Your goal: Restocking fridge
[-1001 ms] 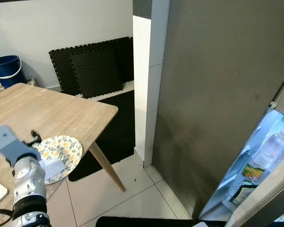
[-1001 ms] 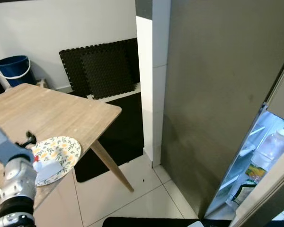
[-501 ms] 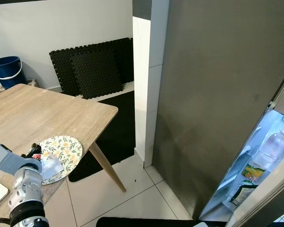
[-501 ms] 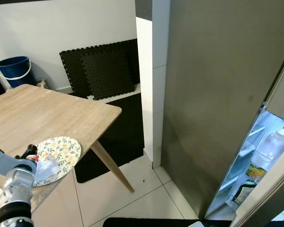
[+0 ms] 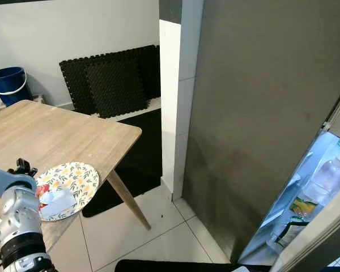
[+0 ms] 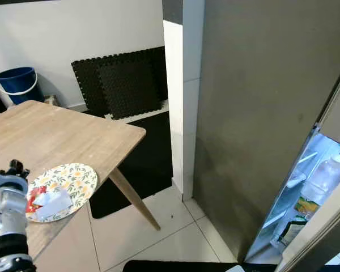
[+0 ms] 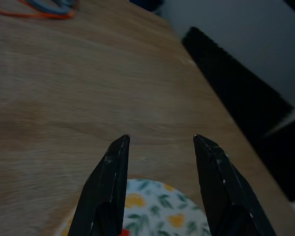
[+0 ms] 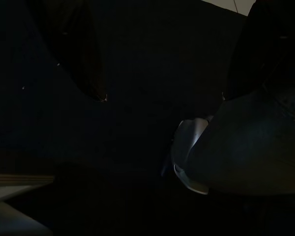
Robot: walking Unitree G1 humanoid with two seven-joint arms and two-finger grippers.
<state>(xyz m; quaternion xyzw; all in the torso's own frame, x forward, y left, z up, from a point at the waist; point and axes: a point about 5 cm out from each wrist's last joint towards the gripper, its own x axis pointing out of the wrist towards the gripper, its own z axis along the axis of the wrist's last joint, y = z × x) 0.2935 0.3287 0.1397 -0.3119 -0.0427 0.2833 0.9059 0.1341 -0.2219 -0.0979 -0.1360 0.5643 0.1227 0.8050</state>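
Left gripper (image 7: pixel 160 140) is hovering spread open, empty, over the wooden table (image 5: pixel 62 136) beside the floral plate (image 5: pixel 73 178). Wrapped packet (image 5: pixel 54 201) is lying on that plate. Right gripper (image 8: pixel 162 96) is hanging idle, fingers apart.

I see a blue bucket (image 5: pixel 7 84) beyond the wooden table (image 5: pixel 62 136), 2 black foam mats (image 5: pixel 110 79) leaning against the white wall, and orange and blue cables (image 7: pixel 44 7) lying on the tabletop.

A wooden table (image 5: pixel 62 139) stands on white floor tiles (image 5: pixel 158 226); black foam mats (image 5: pixel 110 79) lean against the wall.
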